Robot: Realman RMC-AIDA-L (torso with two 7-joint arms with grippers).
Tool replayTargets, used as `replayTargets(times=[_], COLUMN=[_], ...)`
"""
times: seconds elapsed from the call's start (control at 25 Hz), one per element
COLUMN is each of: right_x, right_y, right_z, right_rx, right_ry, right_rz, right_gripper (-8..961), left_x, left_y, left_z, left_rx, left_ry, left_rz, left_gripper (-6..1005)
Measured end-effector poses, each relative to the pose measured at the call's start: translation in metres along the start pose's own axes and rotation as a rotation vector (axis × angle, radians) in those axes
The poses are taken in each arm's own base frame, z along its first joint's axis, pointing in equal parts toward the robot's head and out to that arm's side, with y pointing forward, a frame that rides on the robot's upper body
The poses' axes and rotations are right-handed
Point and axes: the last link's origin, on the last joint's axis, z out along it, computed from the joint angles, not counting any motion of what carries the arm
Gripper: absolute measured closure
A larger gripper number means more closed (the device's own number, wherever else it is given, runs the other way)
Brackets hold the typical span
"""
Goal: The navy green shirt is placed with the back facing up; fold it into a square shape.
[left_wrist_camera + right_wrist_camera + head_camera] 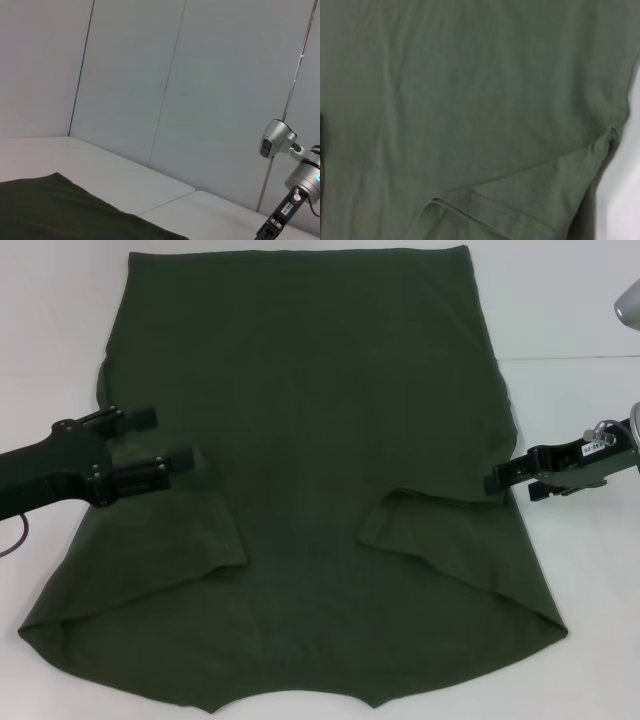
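Observation:
The navy green shirt (320, 420) lies flat on the white table (570, 310), and both short sleeves are folded inward onto the body. The left sleeve's flap (200, 530) and the right sleeve's flap (430, 520) rest on the near half. My left gripper (165, 442) is open over the shirt's left edge, just above the folded left sleeve. My right gripper (500, 480) is at the shirt's right edge, level with the right sleeve fold. The right wrist view shows the shirt (470, 100) and a sleeve hem (470, 200) close up. A corner of the shirt (50, 210) shows in the left wrist view.
Bare white table surrounds the shirt on the left (50, 340) and right. Grey wall panels (150, 75) stand behind the table. The right arm (297, 185) shows far off in the left wrist view. The shirt's near edge (290, 702) stops short of the table's front.

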Motion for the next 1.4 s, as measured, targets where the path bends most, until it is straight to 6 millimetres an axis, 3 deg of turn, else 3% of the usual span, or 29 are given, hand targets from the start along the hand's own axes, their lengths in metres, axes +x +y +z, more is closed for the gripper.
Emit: replayTargets(times=[1.04, 1.16, 1.4], right_x=[0.006, 0.0, -0.028], right_y=[0.009, 0.014, 0.014], right_z=[0.026, 0.02, -0.021], right_rx=[-0.068, -0.161, -0.394], right_ry=[-0.136, -0.202, -0.42], right_rz=[0.074, 0.129, 0.246], right_gripper=[144, 144, 143], left_x=[0.0, 0.0, 0.002], left_y=[0.001, 0.002, 0.002], left_z=[-0.001, -0.001, -0.001], left_rx=[-0.008, -0.008, -0.015], left_ry=[0.005, 0.007, 0.011], left_rz=[0.002, 0.002, 0.005], left_gripper=[81, 81, 81])
